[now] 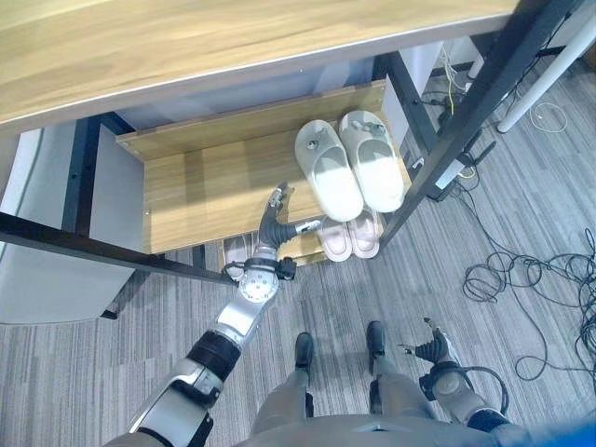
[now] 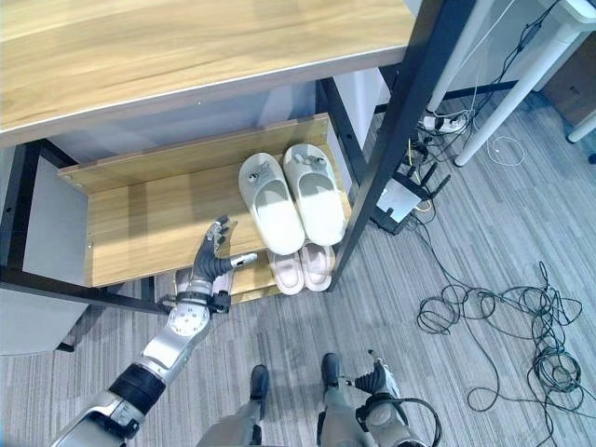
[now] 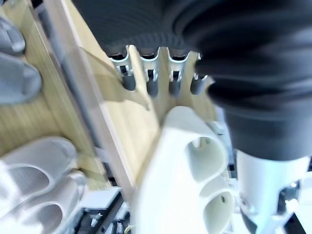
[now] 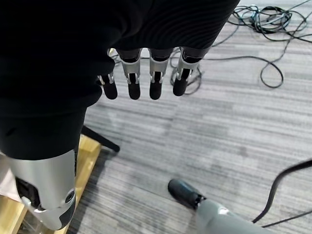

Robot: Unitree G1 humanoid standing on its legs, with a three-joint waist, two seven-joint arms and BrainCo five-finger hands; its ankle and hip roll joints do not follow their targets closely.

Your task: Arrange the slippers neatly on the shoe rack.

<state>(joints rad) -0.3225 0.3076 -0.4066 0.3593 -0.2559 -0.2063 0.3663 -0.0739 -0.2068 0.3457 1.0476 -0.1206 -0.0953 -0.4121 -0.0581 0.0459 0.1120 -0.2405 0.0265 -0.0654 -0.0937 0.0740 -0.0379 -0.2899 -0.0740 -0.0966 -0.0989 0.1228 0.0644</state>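
A pair of pale green slippers (image 1: pixel 349 164) is lying side by side on the middle wooden shelf (image 1: pixel 205 186) of the shoe rack (image 2: pixel 56 102), at that shelf's right end, with the toes pointing away from the robot and the two slippers touching along their inner edges. A second pair, pink slippers (image 1: pixel 351 237), is sitting on the lower shelf directly beneath the green pair, the heels projecting past the front edge of the middle shelf. A further pale slipper (image 1: pixel 237 250) is showing on the lower shelf to the left of the pink pair, partly hidden behind the left arm.

The left hand (image 2: pixel 212 250) is hovering over the front edge of the middle shelf, just left of the green slippers and apart from them. Its fingers are extending straight toward the shelf and its thumb is pointing sideways toward the green pair; the hand is holding nothing.

The right hand (image 2: pixel 377 380) is hanging low at the robot's right side above the grey carpet floor (image 2: pixel 438 233), well apart from the rack. In the right wrist view its fingers (image 4: pixel 156 83) are relaxed and only slightly bent, grasping nothing.
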